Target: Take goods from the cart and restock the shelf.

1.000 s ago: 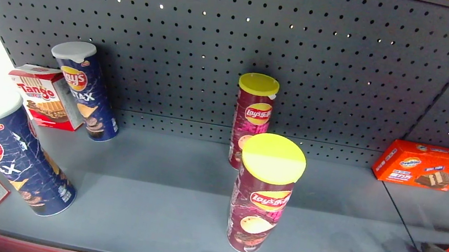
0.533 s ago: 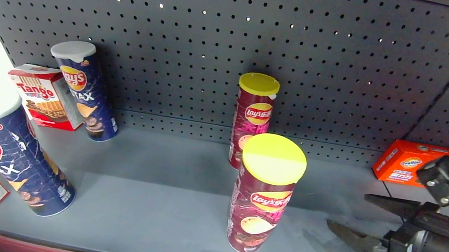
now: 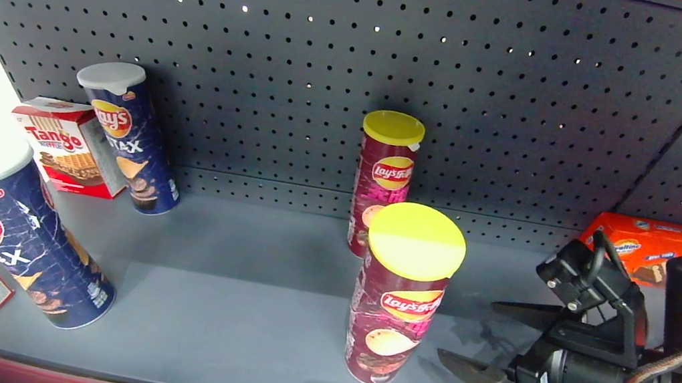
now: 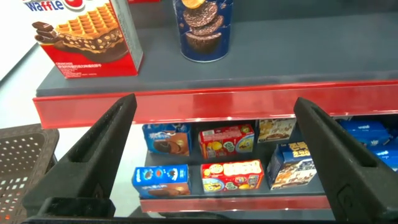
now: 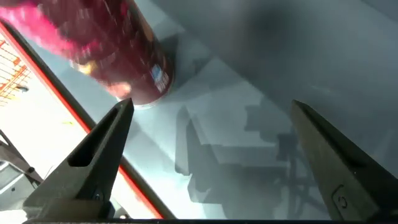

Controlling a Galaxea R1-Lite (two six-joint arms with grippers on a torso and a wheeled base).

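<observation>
The right fingers (image 3: pixel 472 375) are spread wide with nothing between them. They lie low over the shelf (image 3: pixel 228 310) and point at the front maroon can (image 3: pixel 400 295), near it but apart, with bare shelf showing between tips and can. The left fingers (image 4: pixel 93 162) are also wide and empty, held outside the shelf and facing its red front edge (image 4: pixel 186 102). By the look of it the can is placed and no goods are in hand; the next item would have to come from the cart.

The front maroon can stands upright near the front lip, directly ahead of the rear maroon can (image 3: pixel 386 171) — like with like, which seems the reason for its spot. To the left, the rear blue can (image 3: pixel 129 136) and front blue can (image 3: pixel 29 239) make their own file, with a wafer box (image 3: pixel 67 144) beside them. An orange box (image 3: pixel 651 241) lies to the right by the back.

The shelf is dark grey metal with a perforated back panel (image 3: pixel 335 49). Beneath it a lower shelf (image 4: pixel 227 140) carries small boxes, and a brown mesh basket (image 4: pixel 18 162) sits low at one side — possibly the cart.
</observation>
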